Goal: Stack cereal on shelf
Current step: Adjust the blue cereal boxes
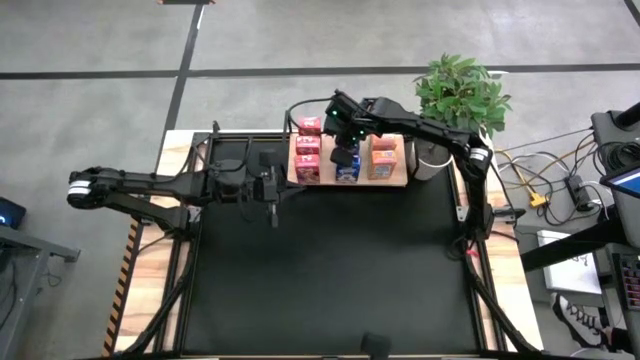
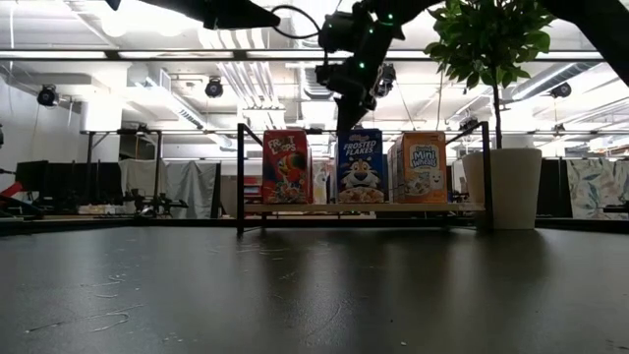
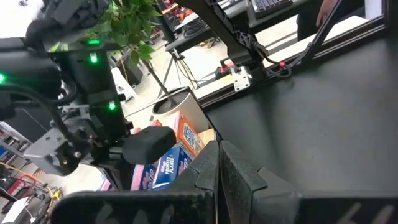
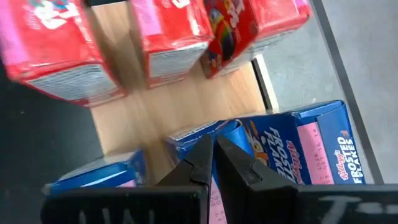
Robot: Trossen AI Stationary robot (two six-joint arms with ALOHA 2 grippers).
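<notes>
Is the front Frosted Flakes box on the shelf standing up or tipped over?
Upright. In the low view the Frosted Flakes box stands square on the shelf, printed front facing the camera.

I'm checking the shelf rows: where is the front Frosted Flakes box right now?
In the low view the Frosted Flakes box stands upright on the shelf, between the red box and the orange box, directly under the right gripper.

Lighting is even and bright, supplied by ceiling strip lights (image 2: 118, 54) visible in the low view. The black counter (image 2: 314, 295) carries a soft sheen reflecting them, with faint streaks. Overhead view is clear, with soft shadows. Right wrist view shows motion blur on the red cereal boxes (image 4: 155, 31). Left wrist view is blown out at its far corner.
</notes>
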